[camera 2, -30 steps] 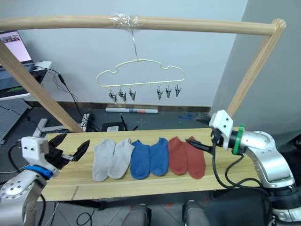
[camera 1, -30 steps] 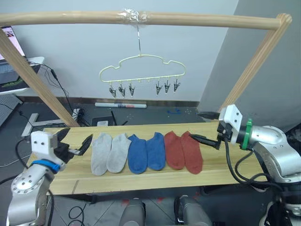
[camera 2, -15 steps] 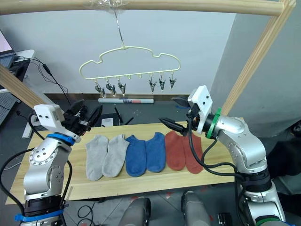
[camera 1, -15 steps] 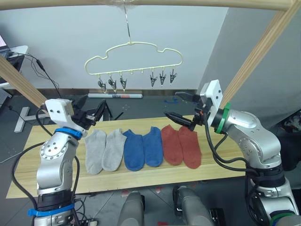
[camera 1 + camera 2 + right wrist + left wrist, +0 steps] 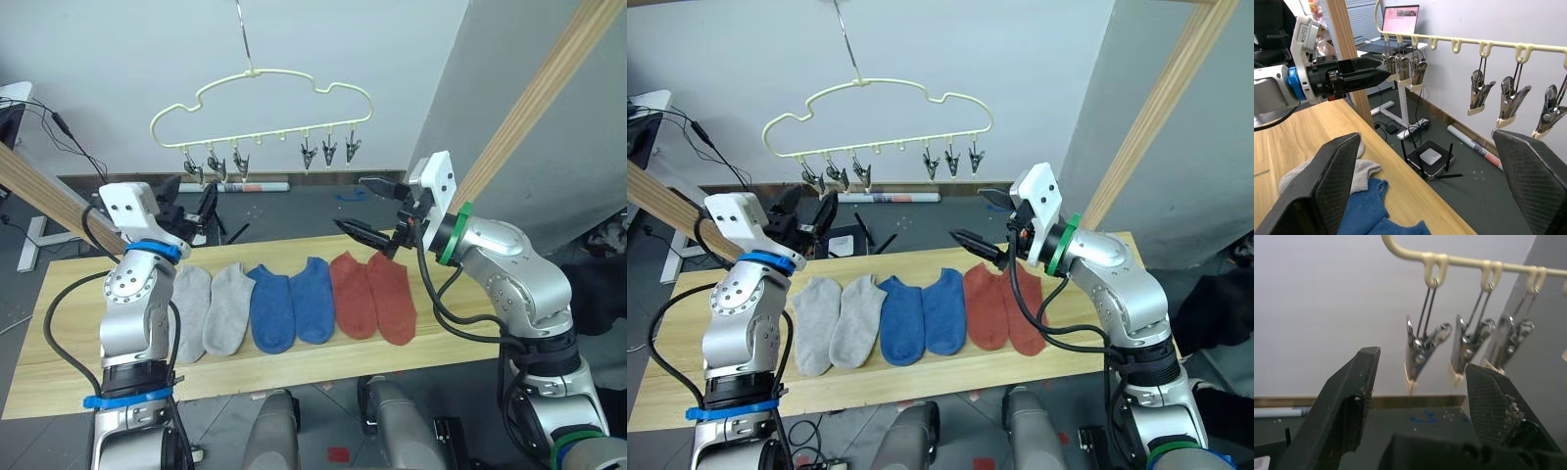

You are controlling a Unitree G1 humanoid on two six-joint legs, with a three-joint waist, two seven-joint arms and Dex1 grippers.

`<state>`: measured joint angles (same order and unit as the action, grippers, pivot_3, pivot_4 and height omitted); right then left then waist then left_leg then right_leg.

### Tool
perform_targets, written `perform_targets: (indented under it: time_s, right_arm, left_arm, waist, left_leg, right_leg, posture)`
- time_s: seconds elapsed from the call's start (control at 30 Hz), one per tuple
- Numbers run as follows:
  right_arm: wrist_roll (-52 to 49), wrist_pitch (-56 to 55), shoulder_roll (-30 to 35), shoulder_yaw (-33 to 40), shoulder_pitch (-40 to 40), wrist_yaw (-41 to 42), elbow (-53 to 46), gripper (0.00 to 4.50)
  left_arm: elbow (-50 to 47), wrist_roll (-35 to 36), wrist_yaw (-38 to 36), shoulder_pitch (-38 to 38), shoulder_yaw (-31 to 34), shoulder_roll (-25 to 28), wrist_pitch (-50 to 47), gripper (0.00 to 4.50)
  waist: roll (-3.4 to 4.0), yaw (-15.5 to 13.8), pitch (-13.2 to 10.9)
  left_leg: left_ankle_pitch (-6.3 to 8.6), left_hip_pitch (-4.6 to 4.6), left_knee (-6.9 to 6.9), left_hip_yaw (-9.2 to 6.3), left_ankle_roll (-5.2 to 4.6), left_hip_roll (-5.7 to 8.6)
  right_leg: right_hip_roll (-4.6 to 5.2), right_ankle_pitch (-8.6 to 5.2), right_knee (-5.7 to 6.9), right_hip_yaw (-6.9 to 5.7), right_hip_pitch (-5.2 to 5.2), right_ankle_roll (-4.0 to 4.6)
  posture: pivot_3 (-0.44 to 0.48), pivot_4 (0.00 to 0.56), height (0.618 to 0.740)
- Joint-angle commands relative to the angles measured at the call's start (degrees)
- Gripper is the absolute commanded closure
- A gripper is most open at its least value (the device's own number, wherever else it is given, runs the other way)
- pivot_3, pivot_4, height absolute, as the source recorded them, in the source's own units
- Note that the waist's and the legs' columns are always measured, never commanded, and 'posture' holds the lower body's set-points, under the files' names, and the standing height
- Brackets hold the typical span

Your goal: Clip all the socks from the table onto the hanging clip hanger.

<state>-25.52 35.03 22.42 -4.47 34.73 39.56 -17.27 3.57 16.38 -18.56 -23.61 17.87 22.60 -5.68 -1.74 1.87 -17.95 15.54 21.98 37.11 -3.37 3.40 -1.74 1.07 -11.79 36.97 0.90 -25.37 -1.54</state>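
On the table (image 5: 441, 338): six socks (image 5: 294, 311) flat | both pincers raised, wide, empty | hanger (image 5: 261, 106) hook cut off

Two grey socks (image 5: 208, 309), two blue socks (image 5: 291, 304), two red socks (image 5: 374, 298); pale yellow hanger (image 5: 261, 96); light wood bench (image 5: 59, 331).

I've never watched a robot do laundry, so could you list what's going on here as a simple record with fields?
Socks: six flat in a row on the table; grey pair, blue pair, rust-red pair
Clip hanger: hangs above the table, six clips, no sock on any
Left hand: open, raised near the left clips, holding nothing
Right hand: open, above the red socks, holding nothing
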Motion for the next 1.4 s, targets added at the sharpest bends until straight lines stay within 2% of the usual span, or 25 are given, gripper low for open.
perform_targets:
  time_s: [0.03,0.57,0.87,1.2,1.3,1.4]
  right_arm:
    - [-0.45,-1.49,0.36,1.07,0.69,0.36,-0.81,0.0]
    - [-1.2,-2.32,0.61,2.37,2.64,1.09,2.01,0.0]
    - [-3.67,-2.27,1.04,2.25,3.89,5.43,2.33,0.0]
    - [-4.08,-1.95,1.37,2.04,4.28,6.65,2.43,0.0]
    - [-3.92,-1.93,1.37,2.03,4.17,6.76,2.4,0.0]
    - [-3.89,-1.79,1.39,2.04,3.86,6.73,2.21,0.0]
  left_arm:
    - [0.1,0.16,1.11,-0.81,1.42,0.15,2.3,1.39]
    - [1.62,1.05,3.32,-4.17,1.41,-0.5,2.83,1.39]
    - [2.81,0.65,3.72,-5.94,0.78,-1.2,3.51,1.39]
    - [2.72,1.03,3.58,-6.3,0.68,-1.69,3.5,1.39]
    - [2.83,1.27,3.16,-6.85,0.48,-1.82,3.68,1.94]
    - [2.59,1.03,3.2,-7.39,0.2,-2.04,3.67,2.87]
  waist:
    - [0.0,0.03,-0.02]
    - [-0.04,0.02,-0.7]
    - [-0.07,0.03,-0.74]
    - [-0.08,0.03,-0.76]
    - [-0.09,0.03,-0.77]
    - [-0.12,0.02,-0.84]
  left_leg:
    - [0.0,0.0,-0.01,0.0,0.0,0.0]
    - [0.0,0.08,-0.03,-0.01,0.01,0.0]
    - [0.0,0.12,-0.04,-0.02,0.01,0.0]
    - [0.0,0.15,-0.04,-0.01,0.01,0.0]
    - [0.0,0.15,-0.04,-0.01,0.01,0.0]
    - [0.0,0.15,-0.04,-0.01,0.01,0.0]
  right_leg:
    - [0.0,0.0,0.0,0.0,0.0,0.0]
    - [0.0,0.0,0.0,-0.02,-0.09,-0.01]
    - [0.0,0.0,0.0,-0.03,-0.11,-0.01]
    - [0.0,0.0,0.0,-0.03,-0.14,-0.01]
    - [0.0,0.0,-0.01,-0.03,-0.14,-0.01]
    - [0.0,0.0,-0.01,-0.04,-0.14,-0.02]
  posture:
    - [-0.059,0.351,0.74]
    - [-0.055,0.349,0.74]
    - [-0.059,0.348,0.74]
    - [-0.058,0.35,0.74]
    - [-0.057,0.352,0.74]
    - [-0.057,0.352,0.74]
